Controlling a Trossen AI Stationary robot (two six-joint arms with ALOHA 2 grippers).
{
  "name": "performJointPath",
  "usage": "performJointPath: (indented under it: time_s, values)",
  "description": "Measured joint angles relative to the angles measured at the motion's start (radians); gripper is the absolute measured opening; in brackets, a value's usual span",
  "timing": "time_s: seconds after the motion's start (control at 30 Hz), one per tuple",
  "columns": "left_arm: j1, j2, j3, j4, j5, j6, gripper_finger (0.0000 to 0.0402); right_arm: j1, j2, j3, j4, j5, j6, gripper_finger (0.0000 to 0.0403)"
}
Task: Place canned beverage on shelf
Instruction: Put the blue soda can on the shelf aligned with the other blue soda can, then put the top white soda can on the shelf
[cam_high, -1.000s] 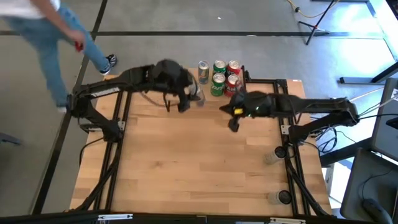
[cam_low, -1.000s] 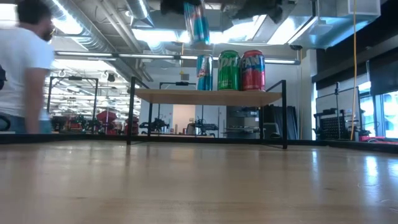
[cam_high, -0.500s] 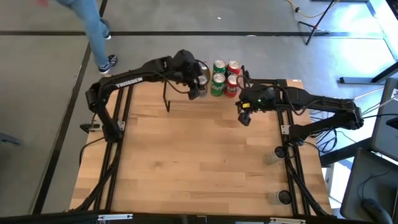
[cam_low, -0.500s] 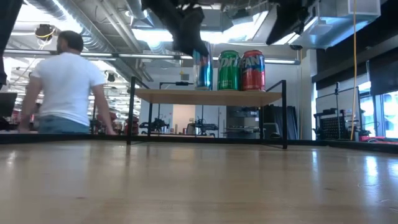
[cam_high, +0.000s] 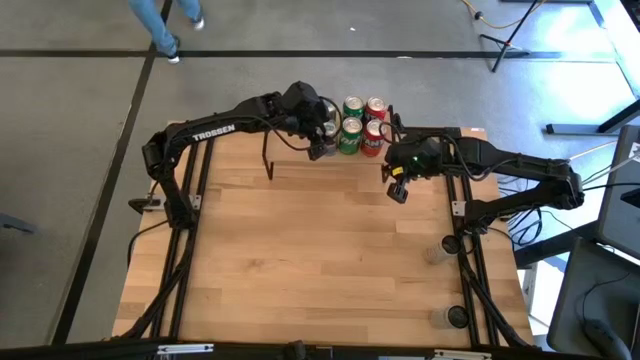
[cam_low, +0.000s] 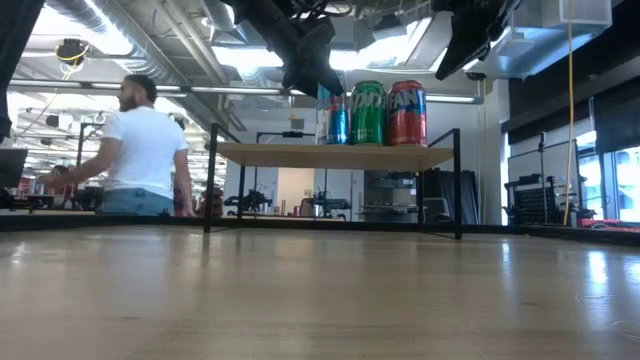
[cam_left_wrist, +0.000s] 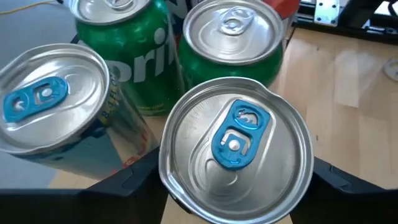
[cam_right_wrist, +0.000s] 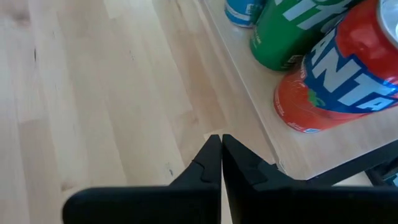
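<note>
My left gripper (cam_high: 322, 146) is over the left end of the shelf (cam_low: 400, 152) at the table's far edge, opening around a can with a silver top and a blue tab (cam_left_wrist: 233, 149). In the low view its fingers (cam_low: 312, 72) come down onto two overlapping blue cans (cam_low: 333, 118), whose bottoms are level with the shelf top. A second blue-tab can (cam_left_wrist: 46, 99), two green cans (cam_high: 351, 128) and two red cans (cam_high: 373, 130) stand on the shelf. My right gripper (cam_high: 397, 187) is shut and empty, above the tabletop near the shelf's right end. My left gripper is letting go of the can between its two fingers, which sit on opposite sides of the wall just under the top rim (cam_left_wrist: 163, 174). The fingers come from above, pointing down. The can is upright, its top level, and its bottom appears to rest on the shelf top beside a green can.
The cans stand close together on the shelf, with bare shelf wood (cam_right_wrist: 323, 149) in front of the red can (cam_right_wrist: 339, 81). The wide wooden tabletop (cam_high: 320, 260) lies toward the near edge. A person (cam_low: 145, 150) moves beyond the table's far side.
My left gripper has carried the blue can toward the table's far edge and down, from high above the shelf to the shelf top beside the other cans. My right gripper has moved a little toward the right and far edges. The person has walked along behind the table.
</note>
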Motion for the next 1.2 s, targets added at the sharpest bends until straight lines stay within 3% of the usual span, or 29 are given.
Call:
performJointPath:
  time_s: [0.43,0.73,0.93,1.2]
  values:
    - [-0.006,-0.005,0.022,-0.016,-0.008,0.051,0.0318,0.000,0.000,0.000,0.000,-0.010,0.004,0.0014]
    - [-0.041,-0.006,0.184,-0.112,-0.089,0.065,0.0324,0.001,0.000,0.036,-0.042,-0.041,0.065,0.0137]
    - [-0.067,-0.012,0.278,-0.241,-0.098,0.087,0.0324,0.005,-0.003,0.167,-0.224,-0.044,0.195,0.0224]
    - [-0.105,-0.060,0.278,-0.333,-0.099,0.078,0.0324,0.228,-0.002,0.201,-0.511,-0.105,0.549,0.0341]
